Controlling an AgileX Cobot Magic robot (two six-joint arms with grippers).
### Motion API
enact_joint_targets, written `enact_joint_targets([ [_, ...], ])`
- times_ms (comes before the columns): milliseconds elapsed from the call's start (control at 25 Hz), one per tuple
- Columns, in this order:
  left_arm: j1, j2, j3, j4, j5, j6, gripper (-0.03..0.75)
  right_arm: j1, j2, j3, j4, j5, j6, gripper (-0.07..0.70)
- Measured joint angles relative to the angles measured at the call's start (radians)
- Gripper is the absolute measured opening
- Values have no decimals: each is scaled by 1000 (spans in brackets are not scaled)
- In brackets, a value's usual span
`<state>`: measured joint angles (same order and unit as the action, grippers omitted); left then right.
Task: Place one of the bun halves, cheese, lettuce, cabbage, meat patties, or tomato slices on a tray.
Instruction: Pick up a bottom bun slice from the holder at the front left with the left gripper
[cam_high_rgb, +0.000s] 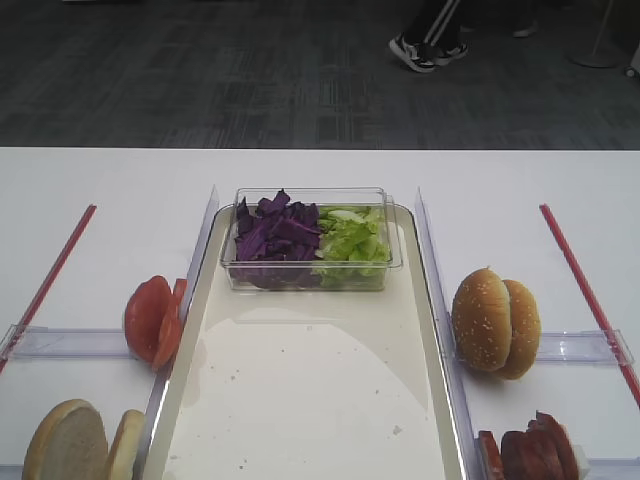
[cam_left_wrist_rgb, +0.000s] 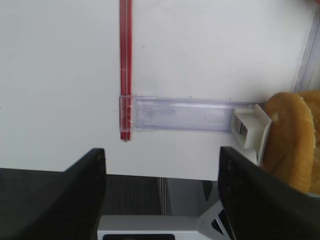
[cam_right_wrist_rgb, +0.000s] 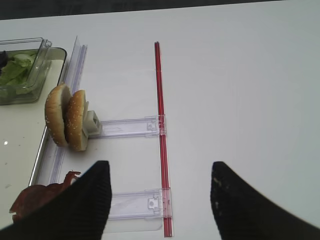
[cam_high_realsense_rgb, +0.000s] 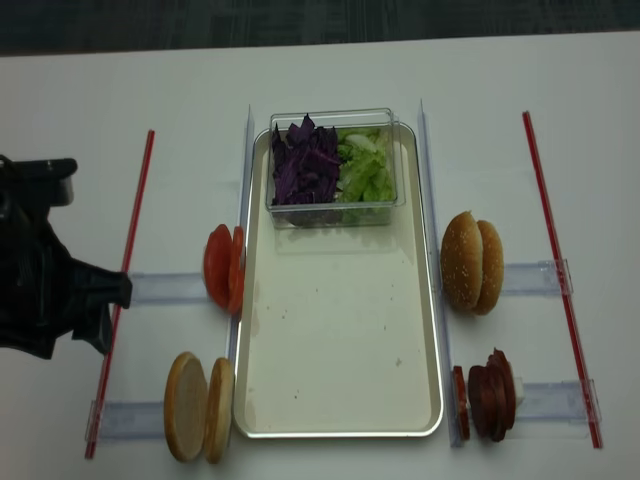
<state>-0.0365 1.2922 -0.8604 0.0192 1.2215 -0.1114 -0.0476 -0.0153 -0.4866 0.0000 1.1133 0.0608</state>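
1 tray, bare apart from 1 clear tub holding cabbage and lettuce. 2 bun halves, 2 sesame buns, 2 tomato slices, roughly 3 meat patties. Left gripper, right gripper: both released, empty.

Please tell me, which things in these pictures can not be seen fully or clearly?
- Right gripper: seen only in the right wrist view, fingers cut by the bottom edge.
- Bun halves: cut by the first high view's bottom edge.
- Meat patties: partly behind a finger, right wrist view.
- Cheese: in no view.
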Motion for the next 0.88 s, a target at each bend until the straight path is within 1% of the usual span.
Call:
enact_joint_targets([
  [240,-16,2,0,-10,0,-10,456,0,0,0,0,0,0,463],
  [440,-79,3,0,-19,0,-76,456,0,0,0,0,0,0,463],
  [520,-116,3,0,-19,0,-110,456,0,0,0,0,0,0,463],
  [560,-156,3,0,-19,0,-149,456,0,0,0,0,0,0,463],
  [720,-244,4,-10,-19,0,-214,456,0,0,0,0,0,0,463],
  [800,-293,4,-33,-19,0,-256,456,0,0,0,0,0,2,463],
  [840,-340,4,-56,-19,0,-289,456,0,0,0,0,0,2,463],
  [880,-363,4,-64,-14,0,-308,456,0,0,0,0,0,2,463],
])
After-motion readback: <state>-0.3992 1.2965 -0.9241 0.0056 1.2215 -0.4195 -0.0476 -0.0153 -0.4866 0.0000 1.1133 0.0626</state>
